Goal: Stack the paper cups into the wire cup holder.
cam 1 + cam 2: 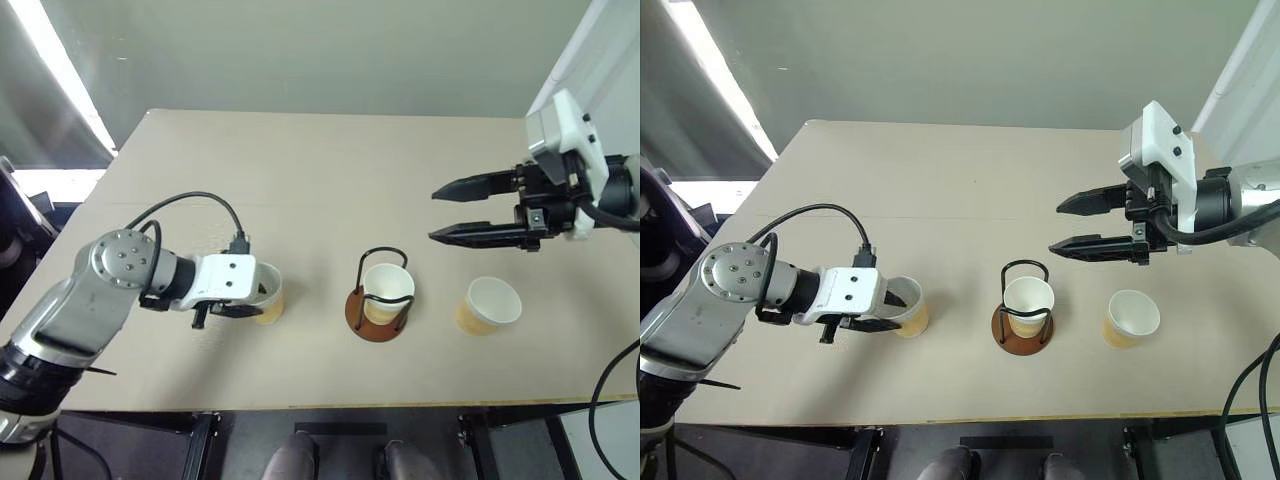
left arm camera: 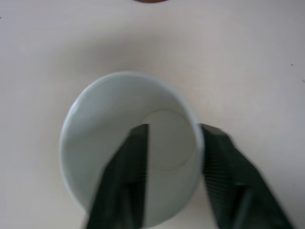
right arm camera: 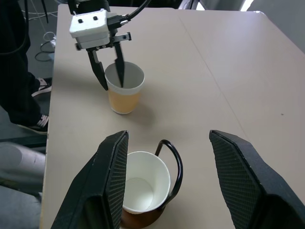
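Now I see my left pincer (image 3: 110, 72) straddling the left cup's (image 3: 125, 89) wall, one finger inside, one outside; whether it's clamped tight, I cannot tell. My right pincer (image 1: 450, 212) hangs apart above the tabletop (image 1: 320, 170). One cup (image 1: 386, 291) sits in the holder (image 1: 378, 318); another cup (image 1: 488, 305) stands right of it.

Silver-grey left arm (image 1: 95, 295) with screw-studded joint, looping black cable (image 1: 190, 205), white wrist housings, and black tapered fingers (image 1: 470, 235).
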